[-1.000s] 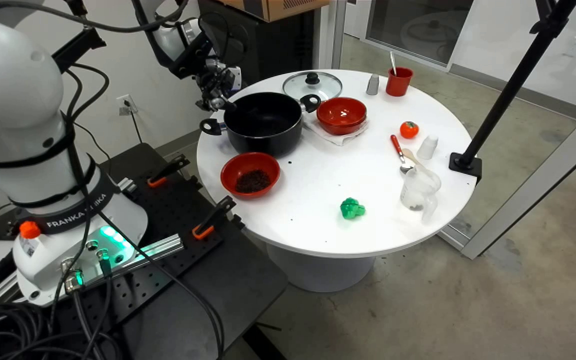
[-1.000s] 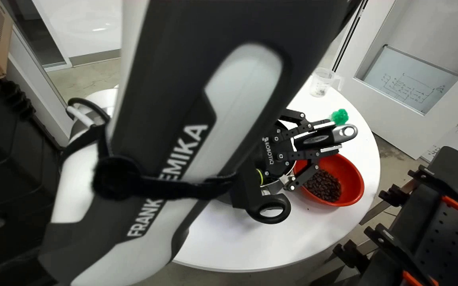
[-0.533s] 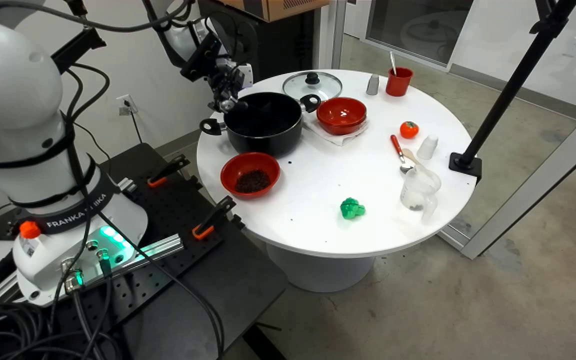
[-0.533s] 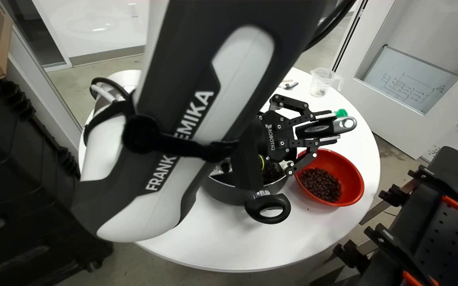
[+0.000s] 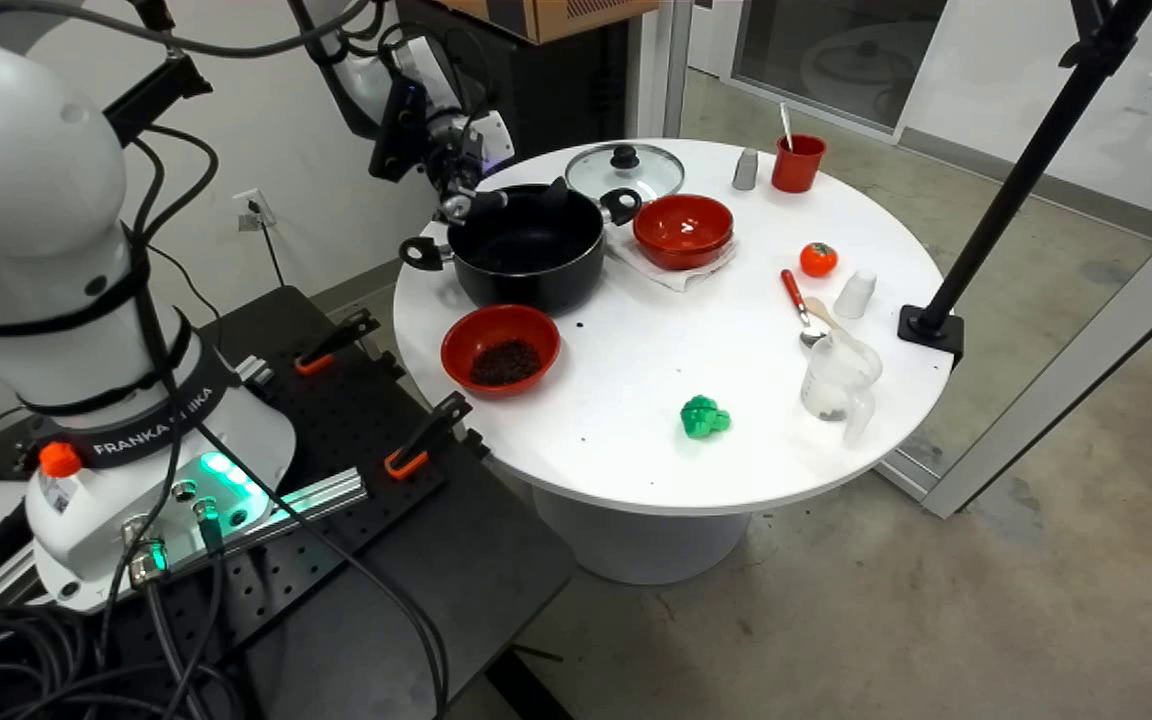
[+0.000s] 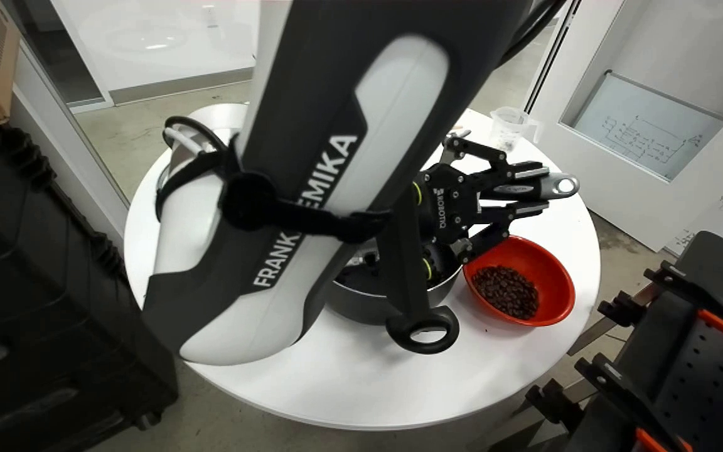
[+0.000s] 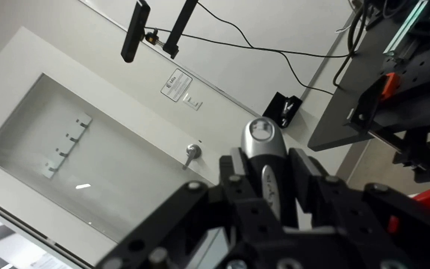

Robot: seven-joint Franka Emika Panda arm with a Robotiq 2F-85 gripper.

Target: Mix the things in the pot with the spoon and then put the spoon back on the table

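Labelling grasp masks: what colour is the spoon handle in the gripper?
Spoon handle: black, with silver end and oval badge; wrist view shows best.

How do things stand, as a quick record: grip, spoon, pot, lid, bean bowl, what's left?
Grip: gripper closed on the spoon, at its handle
Spoon: head overlaps the rim of the pot in an exterior view; height unclear
Pot: contents too dark to tell
Lid: off, lying on the table
Bean bowl: beside the pot, dark beans inside
Remaining: spoon not yet on the table

Lab, bench-mounted robot arm [image 5: 31, 210], scrawled whiteboard [image 6: 653, 129]
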